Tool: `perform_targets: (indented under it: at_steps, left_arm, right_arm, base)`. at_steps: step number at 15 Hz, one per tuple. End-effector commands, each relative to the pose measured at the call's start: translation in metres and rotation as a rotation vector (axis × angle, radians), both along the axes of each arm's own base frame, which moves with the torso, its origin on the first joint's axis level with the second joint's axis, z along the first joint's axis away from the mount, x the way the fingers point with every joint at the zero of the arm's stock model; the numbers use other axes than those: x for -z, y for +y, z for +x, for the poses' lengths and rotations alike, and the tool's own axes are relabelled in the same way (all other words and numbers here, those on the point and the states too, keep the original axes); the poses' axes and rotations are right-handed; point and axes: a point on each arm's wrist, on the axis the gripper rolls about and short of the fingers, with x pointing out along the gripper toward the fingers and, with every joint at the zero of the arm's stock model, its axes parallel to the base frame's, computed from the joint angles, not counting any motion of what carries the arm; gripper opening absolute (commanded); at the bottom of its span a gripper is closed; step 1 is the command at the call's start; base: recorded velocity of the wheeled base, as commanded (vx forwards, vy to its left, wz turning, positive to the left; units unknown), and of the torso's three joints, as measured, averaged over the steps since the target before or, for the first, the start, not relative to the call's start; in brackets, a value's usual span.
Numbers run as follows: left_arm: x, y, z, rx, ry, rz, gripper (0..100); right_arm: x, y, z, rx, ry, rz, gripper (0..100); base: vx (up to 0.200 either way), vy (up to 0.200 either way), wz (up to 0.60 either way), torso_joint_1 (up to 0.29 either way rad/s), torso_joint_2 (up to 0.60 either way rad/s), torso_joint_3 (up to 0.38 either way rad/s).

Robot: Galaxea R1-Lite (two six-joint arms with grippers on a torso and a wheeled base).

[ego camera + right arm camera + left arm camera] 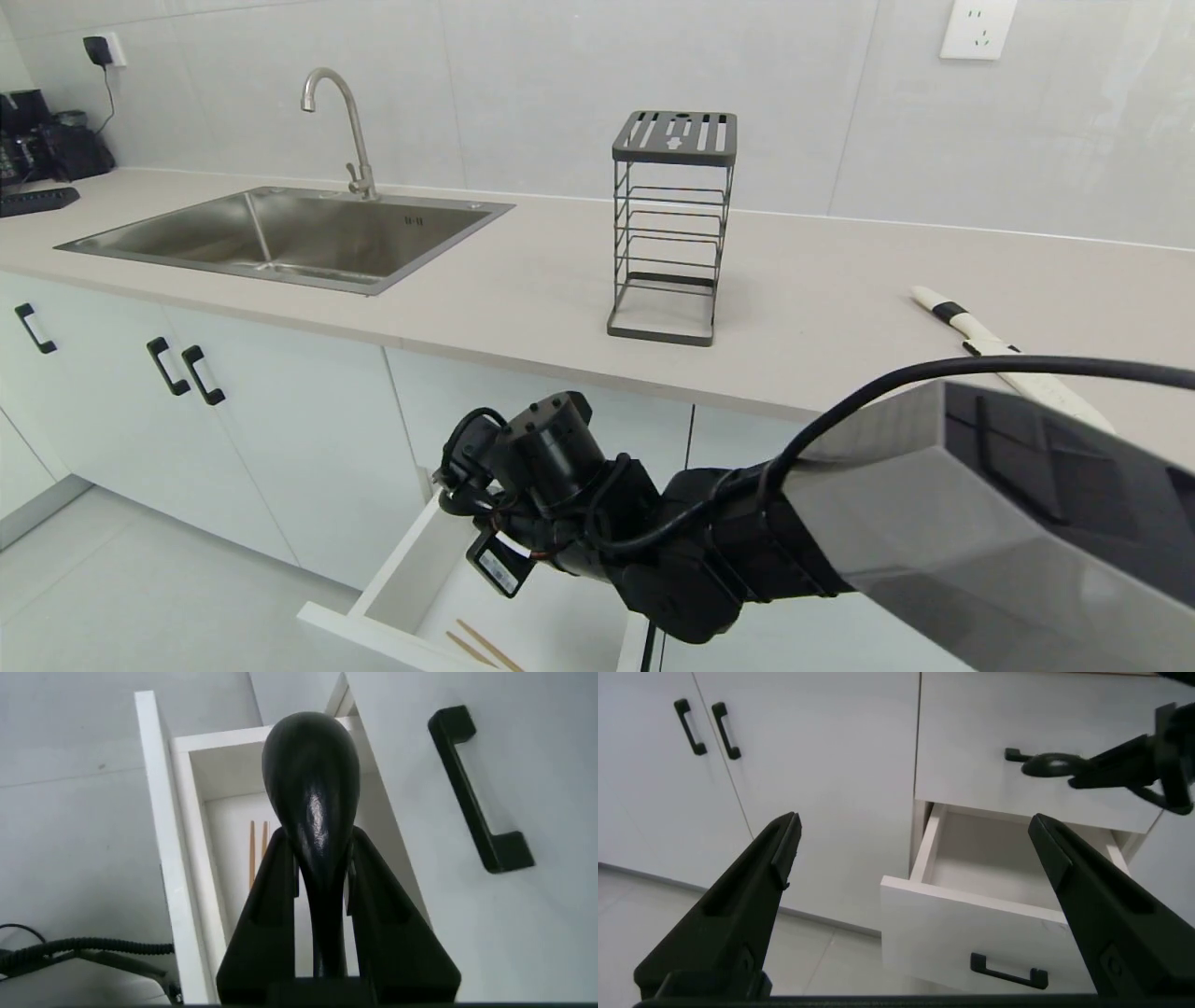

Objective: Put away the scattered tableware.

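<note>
My right gripper (322, 873) is shut on the handle of a black spoon (313, 775), whose bowl points out over the open white drawer (159, 840). Two wooden chopsticks (257, 849) lie inside that drawer. In the head view the right wrist (551, 467) hangs just above the drawer (401, 583), with the chopsticks (481, 644) at its front. My left gripper (915, 826) is open and empty, low in front of the cabinets, facing the drawer (924, 845); the black spoon (1050, 765) shows above it. A white knife (1008, 359) lies on the counter at the right.
A grey wire knife rack (672, 229) stands mid-counter. A steel sink (280, 233) with a faucet (341, 112) is at the left. Cabinet doors with black handles (187, 373) flank the drawer, and another drawer front with a handle (1008, 971) sits above it.
</note>
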Motion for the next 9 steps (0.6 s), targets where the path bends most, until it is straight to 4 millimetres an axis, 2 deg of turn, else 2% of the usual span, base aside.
perform_targets:
  at_steps: [1,9]
  left_arm:
    - [0.0,0.0,0.0,0.0,0.002,0.0,100]
    - [0.0,0.0,0.0,0.0,0.002,0.0,100]
  right_arm:
    - [0.041,0.012,0.009,0.012,0.014,-0.039,0]
    - [0.07,0.016,0.011,0.026,0.024,-0.086,0]
  base:
    - [0.0,0.0,0.0,0.0,0.0,0.0]
    - [0.0,0.0,0.0,0.0,0.0,0.0]
